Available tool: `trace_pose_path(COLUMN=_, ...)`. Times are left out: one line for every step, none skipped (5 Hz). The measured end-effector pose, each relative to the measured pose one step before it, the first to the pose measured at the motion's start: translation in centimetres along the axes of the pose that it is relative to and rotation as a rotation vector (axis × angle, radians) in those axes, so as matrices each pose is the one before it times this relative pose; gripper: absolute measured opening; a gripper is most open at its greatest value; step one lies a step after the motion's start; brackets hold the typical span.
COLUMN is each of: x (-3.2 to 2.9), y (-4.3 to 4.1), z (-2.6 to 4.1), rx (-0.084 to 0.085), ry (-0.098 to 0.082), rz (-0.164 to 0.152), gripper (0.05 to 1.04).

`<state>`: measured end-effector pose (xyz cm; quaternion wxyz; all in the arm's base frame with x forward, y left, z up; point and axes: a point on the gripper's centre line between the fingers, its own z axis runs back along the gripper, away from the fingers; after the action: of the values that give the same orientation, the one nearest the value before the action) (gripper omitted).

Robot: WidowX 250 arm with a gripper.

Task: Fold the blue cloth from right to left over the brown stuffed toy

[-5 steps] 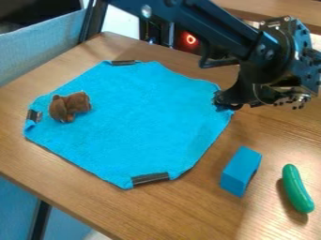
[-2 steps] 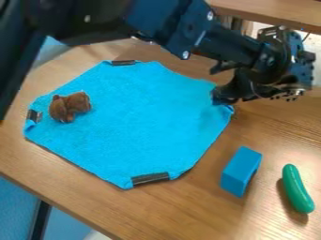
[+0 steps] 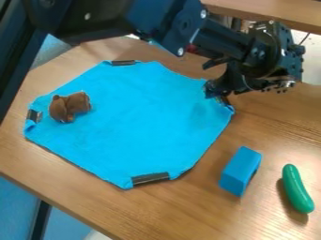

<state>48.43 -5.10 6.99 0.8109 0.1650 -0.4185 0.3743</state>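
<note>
The cloth (image 3: 138, 131) lies near the table's (image 3: 188, 208) front edge. Your gripper (image 3: 212, 90) is at its right corner; open or shut, you can't tell. The cloth looks soft and light, so pinch that corner.

towel (image 3: 138, 126): matt, fuzzy cloth. table (image 3: 182, 206): smooth wood grain, soft sheen. cucumber (image 3: 296, 188): glossy, plastic-looking. block (image 3: 239, 172): smooth, mostly matt. brown toy (image 3: 69, 107): soft, plush-looking.
</note>
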Motion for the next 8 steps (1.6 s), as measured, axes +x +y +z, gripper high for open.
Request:
trace_pose_path(x=-1.208, y=0.634, z=-0.887, rx=0.0239, ry=0.0000, rz=-0.0108, gripper=0.695)
trace_pose_path(x=-1.105, y=1.186, z=-0.468, rx=0.0229, ry=0.0037, rz=0.0229, gripper=0.391)
trace_pose_path(x=-0.230, y=1.326, z=0.096, rx=0.0187, ry=-0.0159, rz=0.0165, gripper=0.172)
trace_pose_path(x=-0.199, y=0.421, z=0.104, rx=-0.0119, ry=0.0002, rz=-0.0088, gripper=0.075)
trace_pose_path(x=0.868, y=0.015, z=1.007, rx=-0.0462, ry=0.0160, rz=0.0263, gripper=0.064)
trace_pose_path(x=1.869, y=0.116, z=1.615, rx=-0.0726, ry=0.0100, rz=0.0312, gripper=0.064)
trace_pose_path(x=2.705, y=1.695, z=1.184, rx=-0.0538, ry=0.0016, rz=0.0430, gripper=0.064)
trace_pose_path(x=0.846, y=2.821, z=0.476, rx=0.0000, ry=0.0117, rz=0.0006, gripper=0.064)
